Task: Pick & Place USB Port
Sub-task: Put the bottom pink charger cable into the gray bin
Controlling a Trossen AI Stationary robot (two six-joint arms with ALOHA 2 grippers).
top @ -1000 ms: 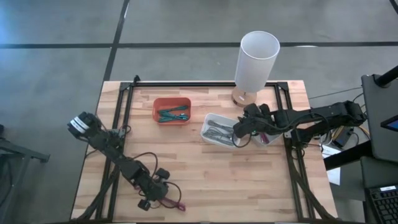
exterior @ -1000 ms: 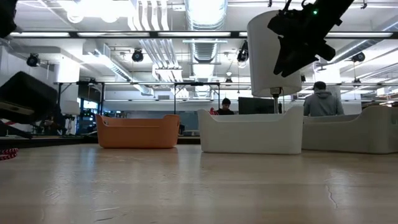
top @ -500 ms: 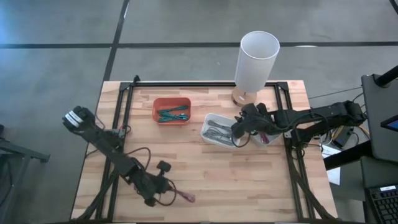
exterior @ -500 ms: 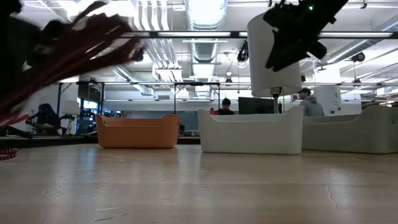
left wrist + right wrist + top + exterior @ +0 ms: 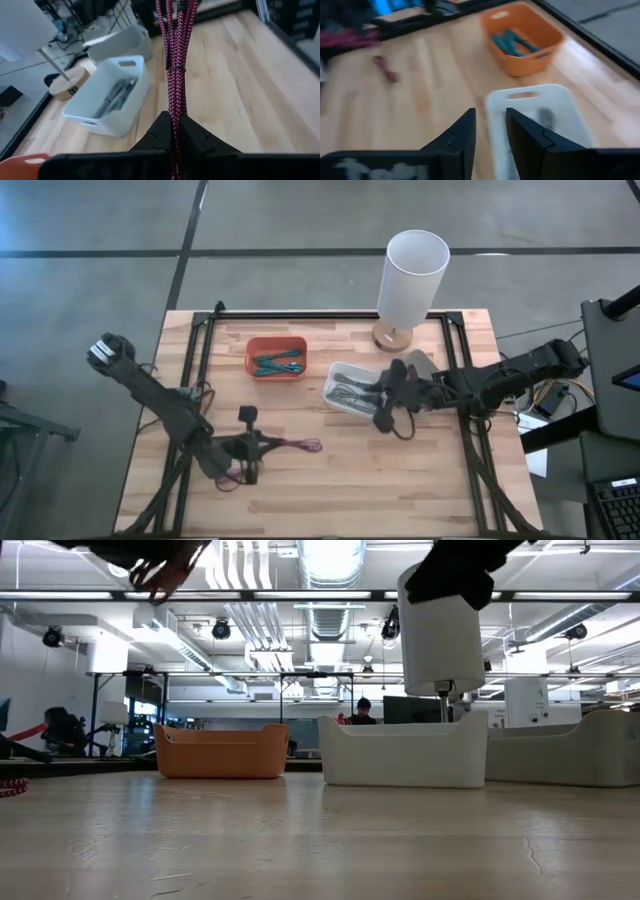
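Left wrist view: left claw (image 5: 172,134) clamps red cable (image 5: 174,45); white bin (image 5: 111,95) ahead. Carry high, clear the rim. Right claw (image 5: 491,131) part-open, empty.

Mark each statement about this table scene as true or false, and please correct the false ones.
1. The left gripper holds a red braided cable. True.
2. The orange bin is empty. False: green-blue items lie in it.
3. The white bin stands between the orange bin and the right gripper. True.
4. The white lamp lies on its side. False: it stands upright at the table's far edge.
5. The right gripper's jaws are shut on a cable. False: there is a gap between them and nothing in it.
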